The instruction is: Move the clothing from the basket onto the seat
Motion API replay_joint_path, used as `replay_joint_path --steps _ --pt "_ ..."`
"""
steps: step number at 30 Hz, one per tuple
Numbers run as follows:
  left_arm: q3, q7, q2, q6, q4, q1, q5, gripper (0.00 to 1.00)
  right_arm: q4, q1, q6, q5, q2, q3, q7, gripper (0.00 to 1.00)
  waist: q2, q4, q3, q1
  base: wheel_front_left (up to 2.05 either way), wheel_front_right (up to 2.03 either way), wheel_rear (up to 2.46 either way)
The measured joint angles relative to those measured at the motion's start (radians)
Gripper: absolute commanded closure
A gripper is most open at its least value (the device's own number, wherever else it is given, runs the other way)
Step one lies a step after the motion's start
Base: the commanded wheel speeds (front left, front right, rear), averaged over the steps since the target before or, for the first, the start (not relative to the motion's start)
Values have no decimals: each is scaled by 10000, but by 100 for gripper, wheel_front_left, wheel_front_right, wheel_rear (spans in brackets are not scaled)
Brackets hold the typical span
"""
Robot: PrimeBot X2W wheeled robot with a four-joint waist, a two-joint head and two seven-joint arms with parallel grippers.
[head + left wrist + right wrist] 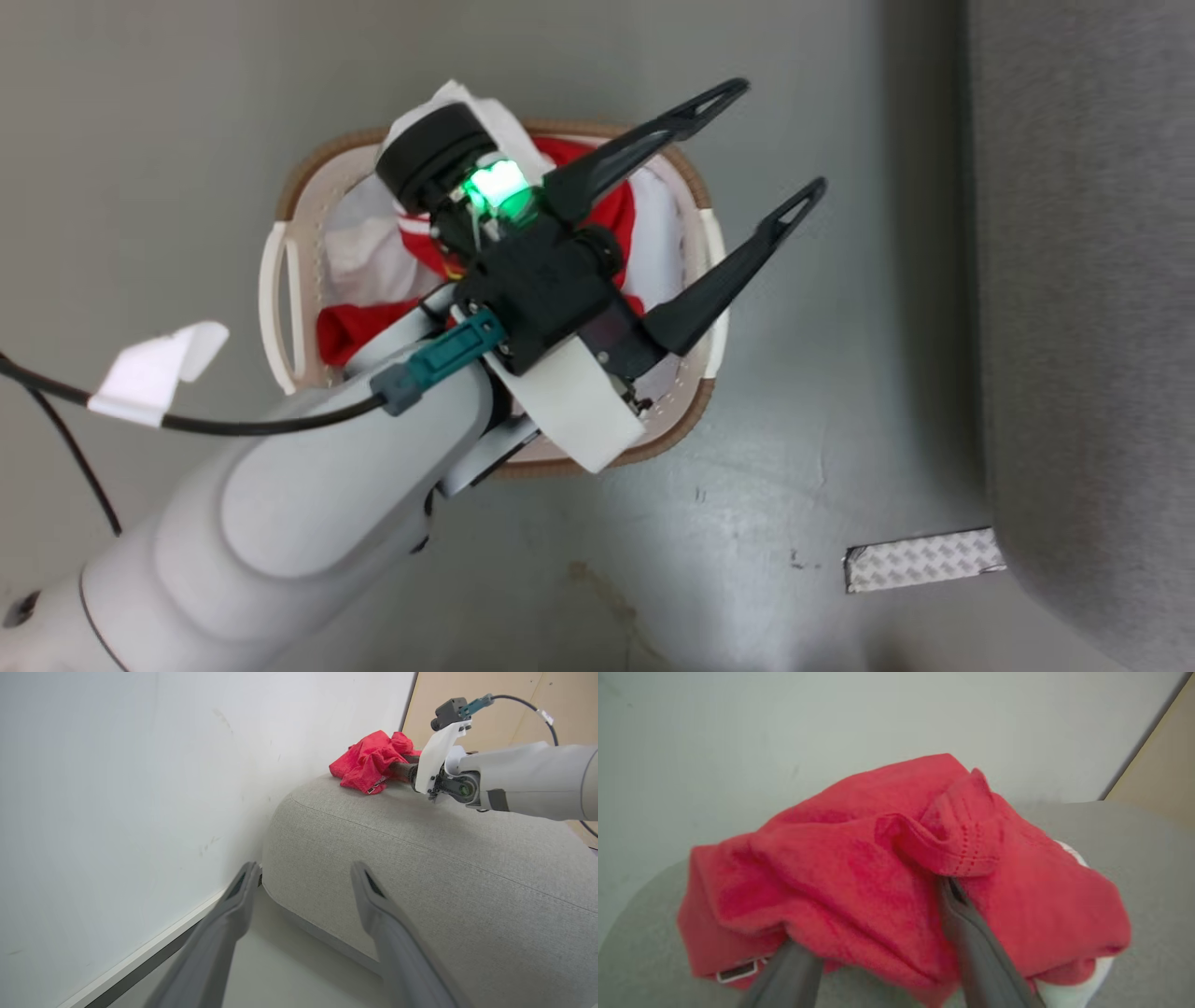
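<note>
Over the basket (322, 154) the left gripper (777, 136) hangs wide open and empty, with red-and-white clothing (359, 327) lying inside, partly hidden by the left arm (280, 485). Farther off, a red garment (859, 877) rests on the seat (420, 868), so the task looks partly done; the right gripper (873, 924) has its jaws apart in the folds, tips buried, seemingly clamping nothing

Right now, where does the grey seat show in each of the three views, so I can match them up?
Head view: the seat runs down the right edge, right of the basket.
Left wrist view: it spans the centre and right.
Right wrist view: grey patches at lower left and right, under the red clothing.
Shared landmark: that red clothing on the seat, top centre in the left wrist view.
</note>
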Motion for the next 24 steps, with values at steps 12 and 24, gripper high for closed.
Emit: replay_joint_path --steps 12,24 --pt "382 -529 662 658 593 2197 -784 0 -1643 3126 0 642 1103 2199 -36 0 0 -568 -2318 -3 0 0 0" --pt "2508 -683 746 1827 512 6585 -1352 0 -4364 7073 0 2947 1509 4863 -38 0 0 -678 -5601 -6 0 0 0"
